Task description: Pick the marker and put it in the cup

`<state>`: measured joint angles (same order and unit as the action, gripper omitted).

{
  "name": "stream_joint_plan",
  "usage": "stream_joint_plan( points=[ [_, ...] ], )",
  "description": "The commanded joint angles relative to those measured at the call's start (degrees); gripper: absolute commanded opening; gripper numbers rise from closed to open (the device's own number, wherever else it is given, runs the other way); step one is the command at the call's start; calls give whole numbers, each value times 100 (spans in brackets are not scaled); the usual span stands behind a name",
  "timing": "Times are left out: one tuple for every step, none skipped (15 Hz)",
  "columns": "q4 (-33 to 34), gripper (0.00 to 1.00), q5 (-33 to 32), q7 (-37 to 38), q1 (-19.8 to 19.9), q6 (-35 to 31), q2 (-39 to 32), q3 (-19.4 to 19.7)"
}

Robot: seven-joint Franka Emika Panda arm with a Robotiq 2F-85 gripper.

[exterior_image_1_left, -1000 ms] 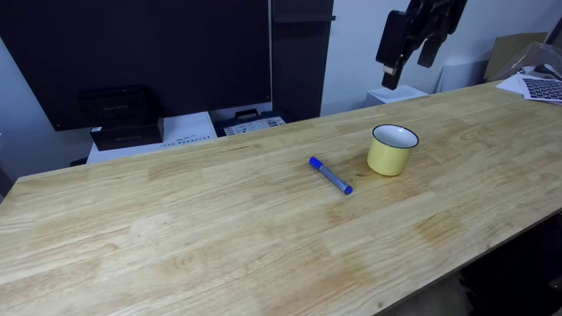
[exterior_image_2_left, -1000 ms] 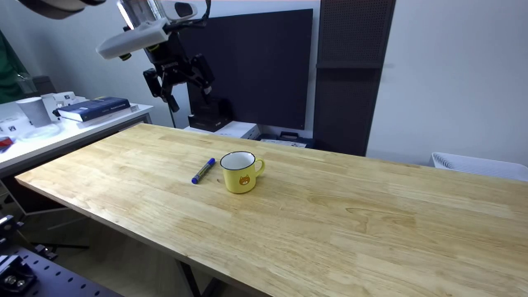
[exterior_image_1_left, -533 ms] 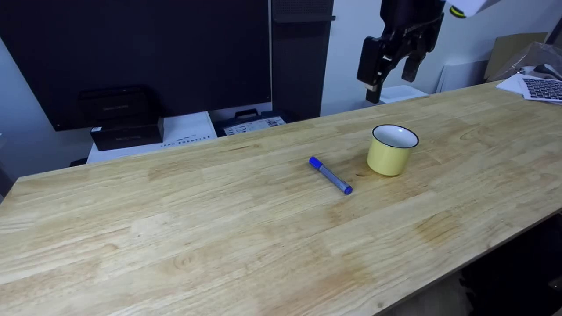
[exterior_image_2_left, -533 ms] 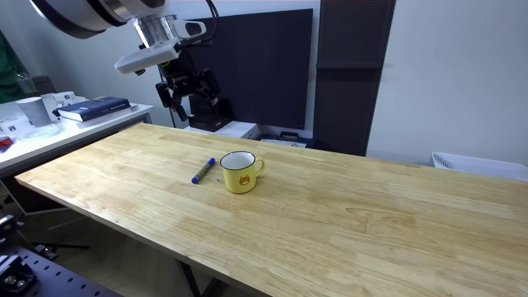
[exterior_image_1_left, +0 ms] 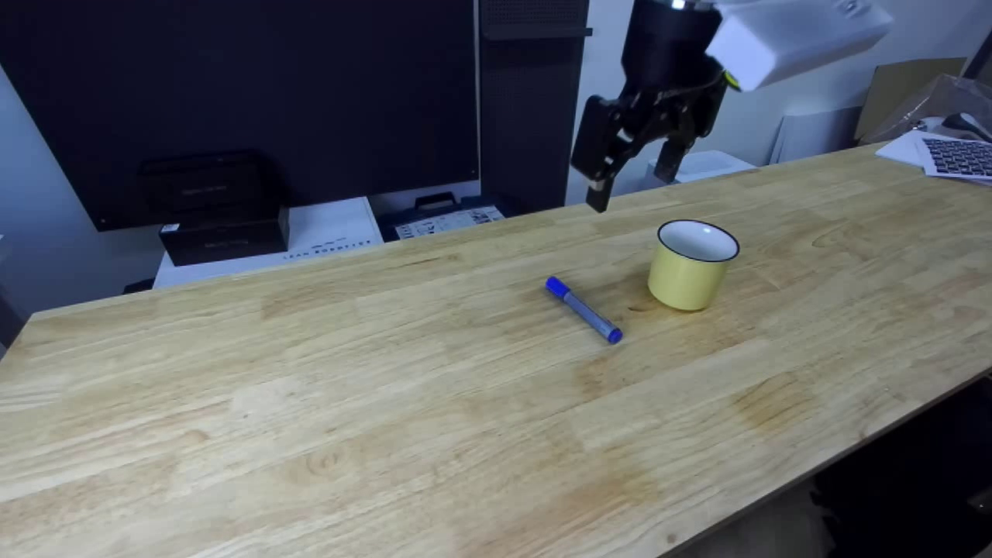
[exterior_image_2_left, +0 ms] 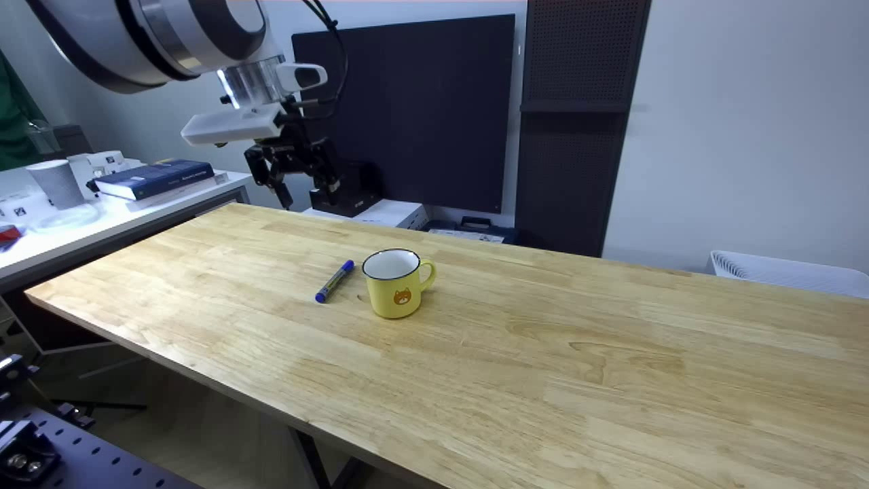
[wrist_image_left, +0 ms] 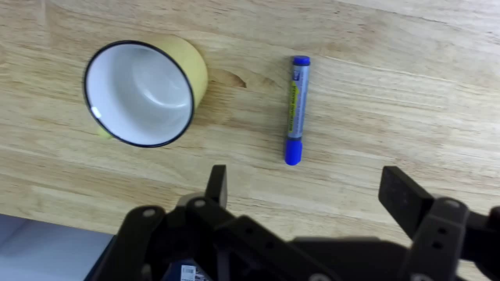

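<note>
Upper left of the wrist view: the cup [wrist_image_left: 138, 93], upright, its white inside showing nothing within. It could be nudged or tipped if the jaw at lower centre, the nearer of the two, met its side on the way down. Right of centre: the marker [wrist_image_left: 297, 109], lying on the tabletop [wrist_image_left: 422, 117], near the cup but apart from it, its cap [wrist_image_left: 293, 152] toward the lower edge. It appears round, so contact from one jaw alone would likely roll it. Lower centre to lower right: the jaws, spread wide and gripping nothing; in both exterior views they hang above the tabletop's level. In the wrist view their tips reach only about as high in the frame as the cap's end, so a straight descent might miss the marker or pinch just that end, leaving it free to swivel. If carried slantwise or too low, the marker could then snag on the cup and topple it.
</note>
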<state>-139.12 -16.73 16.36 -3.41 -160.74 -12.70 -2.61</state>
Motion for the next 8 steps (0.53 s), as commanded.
stream_joint_plan(
  points=[
    [266, 100, 435, 29, -339, -477, -657, 63],
    [323, 100, 518, 20, -436, -531, -806, 114],
    [376, 100, 610, 2, -516, -560, -940, 156],
    [435, 100, 709, -37, -562, -568, -1073, 180],
    [491, 100, 774, -56, -612, -555, -1189, 219],
    [554, 100, 839, -102, -634, -551, -1318, 246],
    [631, 100, 893, -141, -654, -539, -1463, 281],
    [702, 100, 955, -209, -645, -535, -1600, 276]
  ],
)
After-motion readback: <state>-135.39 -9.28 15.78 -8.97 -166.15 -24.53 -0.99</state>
